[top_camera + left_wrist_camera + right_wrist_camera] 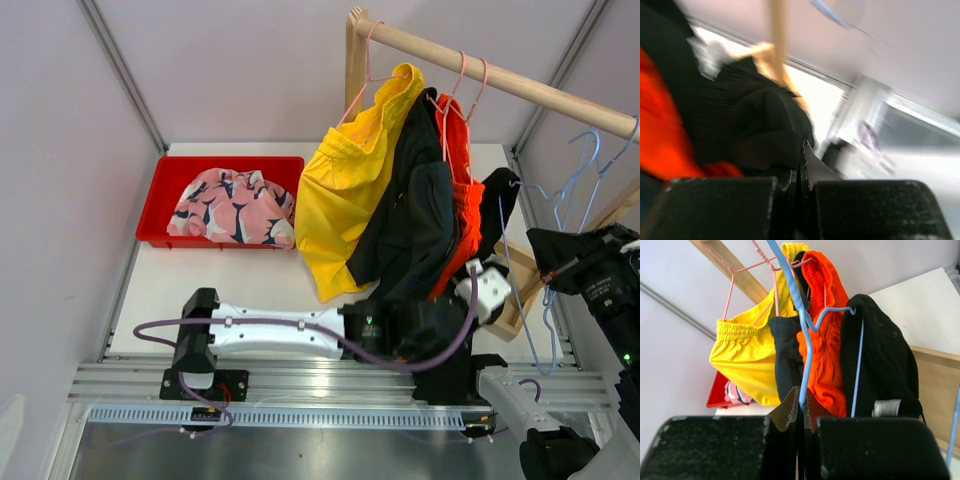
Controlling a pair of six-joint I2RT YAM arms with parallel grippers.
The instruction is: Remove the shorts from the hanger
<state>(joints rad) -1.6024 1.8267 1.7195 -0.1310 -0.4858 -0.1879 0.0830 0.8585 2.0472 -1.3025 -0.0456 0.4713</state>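
Right gripper [801,412]: fingers pressed together, pinching the wire of a blue hanger [795,300] that rises from between them.
Left gripper [801,167]: jaws fully closed, hard up against dark fabric. The view is blurred, so whether any cloth is caught cannot be told.
Black shorts [880,360]: draped on a bend of blue wire, at the right of the group and hanging lowest.
Orange shorts [462,190], charcoal shorts [420,220], yellow shorts [345,190]: listed right to left, overlapping, hung on pink hangers [462,80] from the wooden rail [500,72].
Pink patterned shorts [232,208]: off any hanger, crumpled in the red bin [160,200] at the far left of the table [150,290].
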